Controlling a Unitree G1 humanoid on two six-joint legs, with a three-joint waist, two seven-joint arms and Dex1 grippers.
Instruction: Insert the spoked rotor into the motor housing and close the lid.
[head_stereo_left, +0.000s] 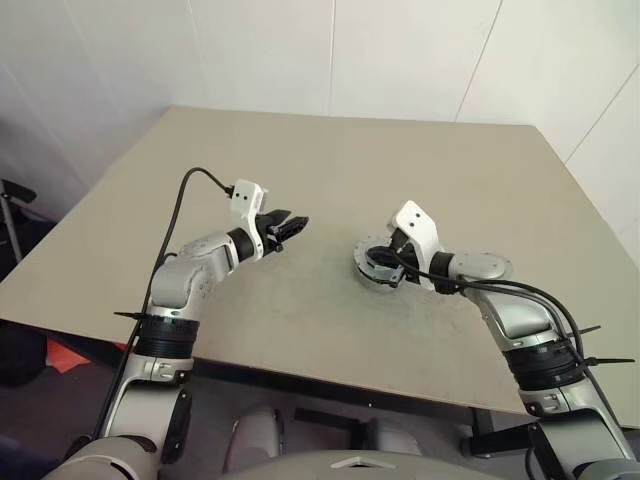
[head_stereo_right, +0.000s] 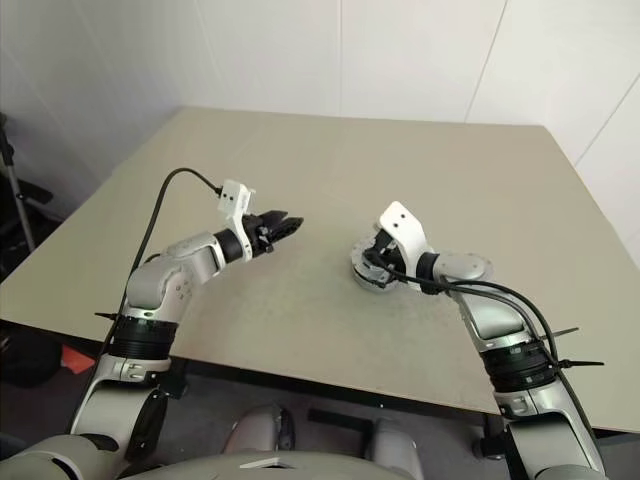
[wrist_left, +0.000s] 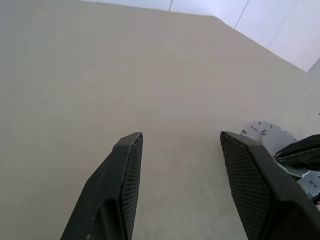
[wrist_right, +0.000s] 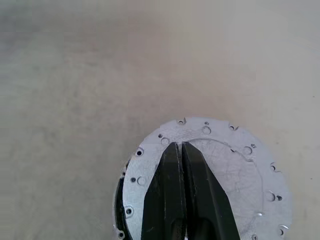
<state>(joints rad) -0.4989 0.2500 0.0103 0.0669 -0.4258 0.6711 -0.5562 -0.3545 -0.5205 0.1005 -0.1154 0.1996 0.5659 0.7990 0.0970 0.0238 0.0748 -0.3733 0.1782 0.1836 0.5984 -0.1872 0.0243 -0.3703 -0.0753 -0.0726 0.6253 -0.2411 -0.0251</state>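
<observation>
The right hand (wrist_right: 181, 150), fingers pressed fully together and gripping nothing, is resting its tips on the flat silver disc (wrist_right: 220, 170) topping the motor housing (head_stereo_left: 378, 262), probably pushing it down to seat it. This stack is sitting mid-tabletop (head_stereo_left: 330, 180). At its nine o'clock, well apart, the left hand (head_stereo_left: 290, 224) is hovering half open and empty. The housing's contents are hidden.

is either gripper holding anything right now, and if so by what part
Nothing is held. The left gripper hangs open over the bare table. The right gripper has its fingers shut together, nothing between them, over the round silver disc.
</observation>
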